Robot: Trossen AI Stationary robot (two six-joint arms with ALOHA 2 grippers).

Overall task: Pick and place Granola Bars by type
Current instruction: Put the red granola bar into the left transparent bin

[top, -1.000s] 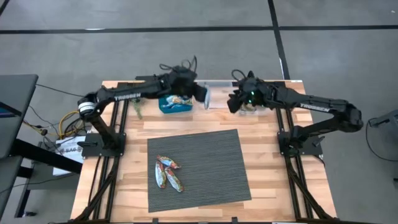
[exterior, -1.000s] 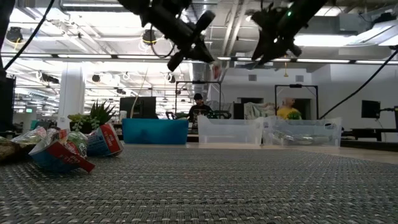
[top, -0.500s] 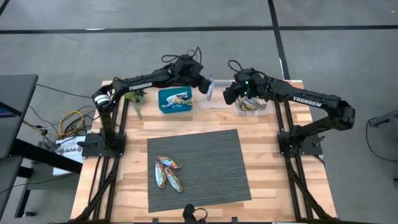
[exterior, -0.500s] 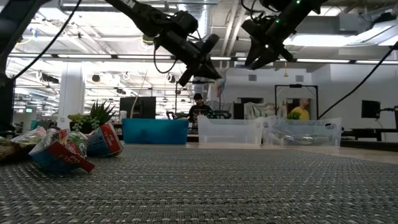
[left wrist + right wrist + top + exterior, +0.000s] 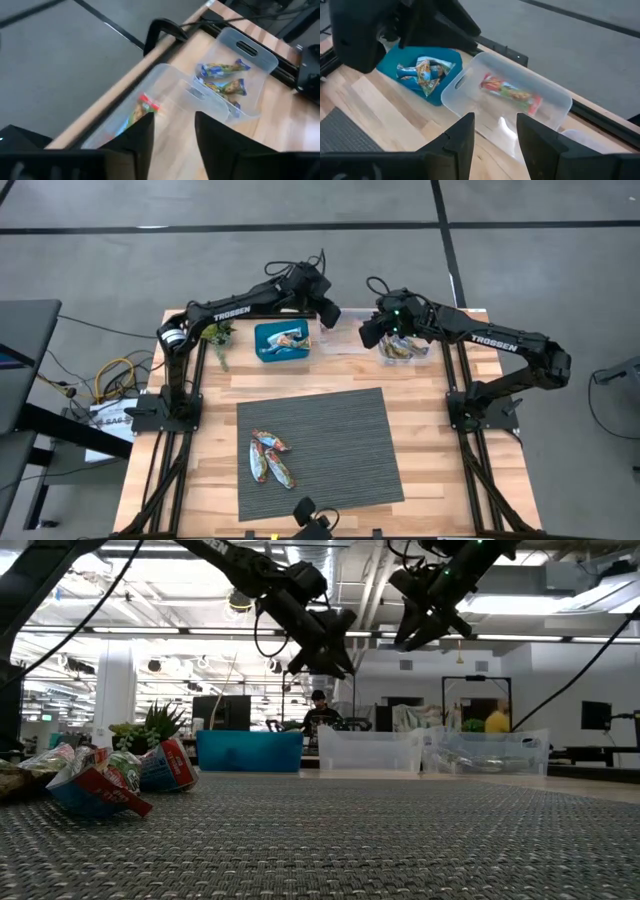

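A reddish granola bar [image 5: 510,92] lies flat in the middle clear bin [image 5: 555,95] at the table's far edge. My left gripper [image 5: 175,135] hangs open just above that bin, nothing between its fingers. My right gripper [image 5: 495,135] hovers open close beside it, on the bin's right, also holding nothing. Mostly blue-and-white bars, with some orange-brown, lie in the blue bin [image 5: 262,345]. Blue and yellow-brown bars [image 5: 222,82] lie in the right clear bin [image 5: 260,55]. A few more bars [image 5: 270,458] rest on the grey mat [image 5: 340,440].
The three bins stand side by side along the far edge, under and between both grippers. A small plant [image 5: 218,340] sits left of the blue bin. The mat's right half and the wood around it are bare. People show in the room behind the table.
My left gripper has swung from beside the blue bin toward the table's far edge and tipped down over the middle clear bin. The bar that hung at its fingertips now lies in that bin.
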